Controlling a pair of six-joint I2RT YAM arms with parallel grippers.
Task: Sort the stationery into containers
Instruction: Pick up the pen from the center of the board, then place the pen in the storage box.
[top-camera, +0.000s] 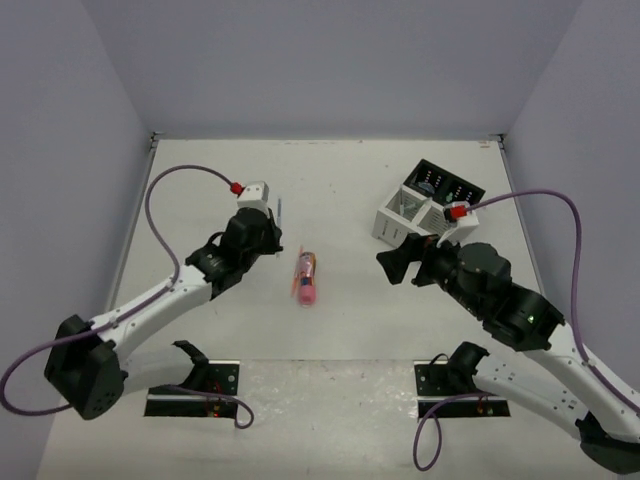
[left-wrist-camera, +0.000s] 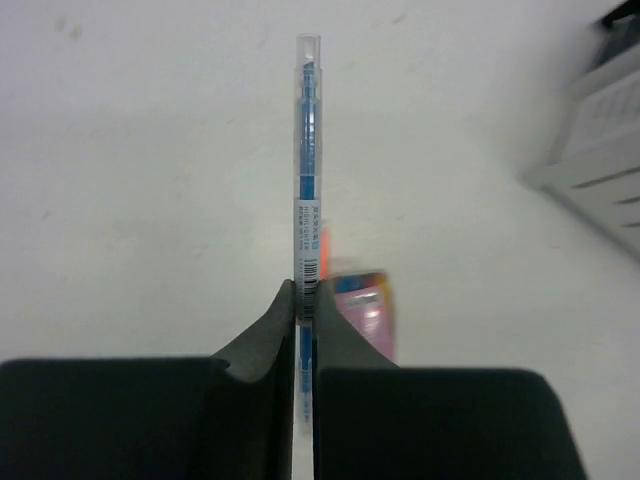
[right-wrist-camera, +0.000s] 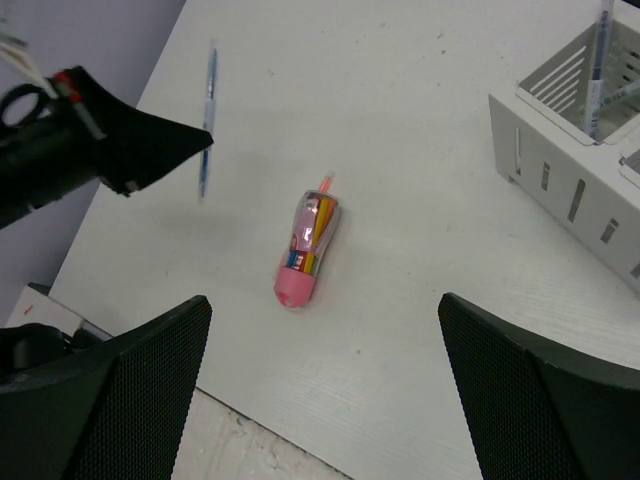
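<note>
Pen (left-wrist-camera: 307, 180) is pinched tight in the left gripper (left-wrist-camera: 305, 300), grabbed near one end so most of the barrel sticks out past the fingers. It's over the left side of the table (top-camera: 350, 180), well apart from the organizer (top-camera: 428, 203) at the far right. From the right wrist view it looks lifted off the surface, but honestly I can't tell how high. The right gripper (right-wrist-camera: 322, 310) is spread wide with nothing in it, hanging near the pink tube (right-wrist-camera: 308, 245), which lies flat around the middle of the table.

My read is that the step in hand is carrying the pen over and dropping it into a cell. Other pens (right-wrist-camera: 598, 75) already stand in the white half, so that looks like the right spot.

To do it well:
- That long overhang will swing, so I'd move slowly and keep the grip firm.
- Pass above the pink tube and bring the pen to the right gripper, which sits between the pen and the organizer.
- After the handover, tip the pen upright before going down, free end first.
- Aim for the middle of the cell, not the slatted wall or the pens already there.
- Only let go once the tip is well inside, or it could bounce out.
</note>
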